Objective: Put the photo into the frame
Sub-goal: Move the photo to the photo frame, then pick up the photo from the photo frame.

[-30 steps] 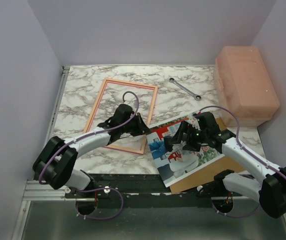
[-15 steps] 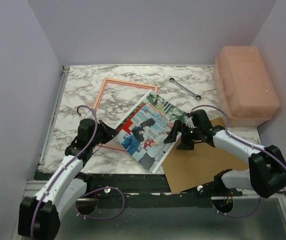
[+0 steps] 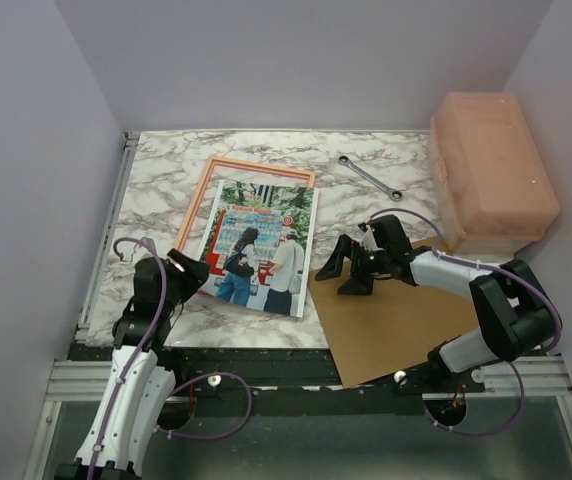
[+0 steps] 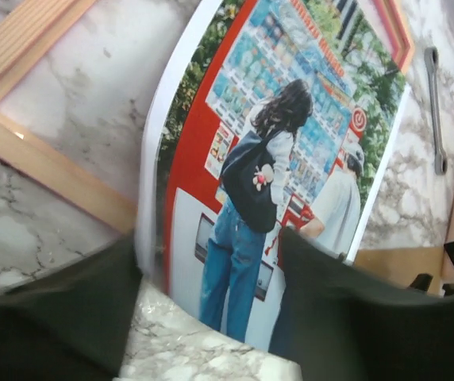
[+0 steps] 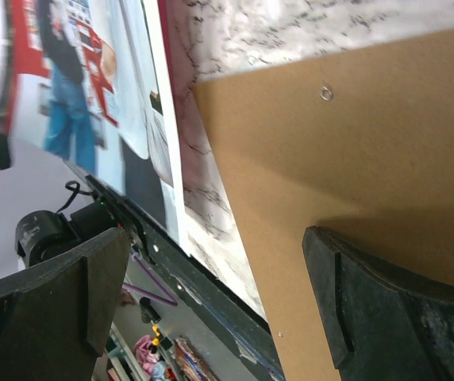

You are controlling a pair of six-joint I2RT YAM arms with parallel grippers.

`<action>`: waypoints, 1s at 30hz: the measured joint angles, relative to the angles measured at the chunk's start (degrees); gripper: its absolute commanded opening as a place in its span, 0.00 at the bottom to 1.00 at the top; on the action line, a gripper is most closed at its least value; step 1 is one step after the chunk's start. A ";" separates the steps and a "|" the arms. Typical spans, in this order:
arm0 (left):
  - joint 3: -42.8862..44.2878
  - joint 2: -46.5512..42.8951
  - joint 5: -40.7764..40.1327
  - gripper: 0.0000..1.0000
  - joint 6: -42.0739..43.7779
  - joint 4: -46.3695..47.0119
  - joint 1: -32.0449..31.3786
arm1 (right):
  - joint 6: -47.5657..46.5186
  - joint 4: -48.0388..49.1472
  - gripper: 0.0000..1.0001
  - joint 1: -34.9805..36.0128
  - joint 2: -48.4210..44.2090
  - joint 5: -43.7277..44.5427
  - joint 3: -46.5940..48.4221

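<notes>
Glossy rectangular photo [image 3: 258, 245] lies atop thin pink frame [image 3: 262, 161], not yet seated. My left pincer [image 3: 194, 272] part-open, right pincer [image 3: 341, 272] wide; both empty.

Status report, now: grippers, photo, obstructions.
Left gripper open at near edge of photo. Right gripper open over backing board. Photo face-up, askew across frame. Wrench clear.

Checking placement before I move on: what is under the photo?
The frame, far and left rails showing, the rest mostly covered. Nearer, the photo lies on the marble table.
</notes>
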 measured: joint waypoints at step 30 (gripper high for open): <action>6.38 -0.74 0.92 0.98 8.22 -3.50 0.11 | 12.00 15.23 0.22 10.91 18.56 -0.44 8.07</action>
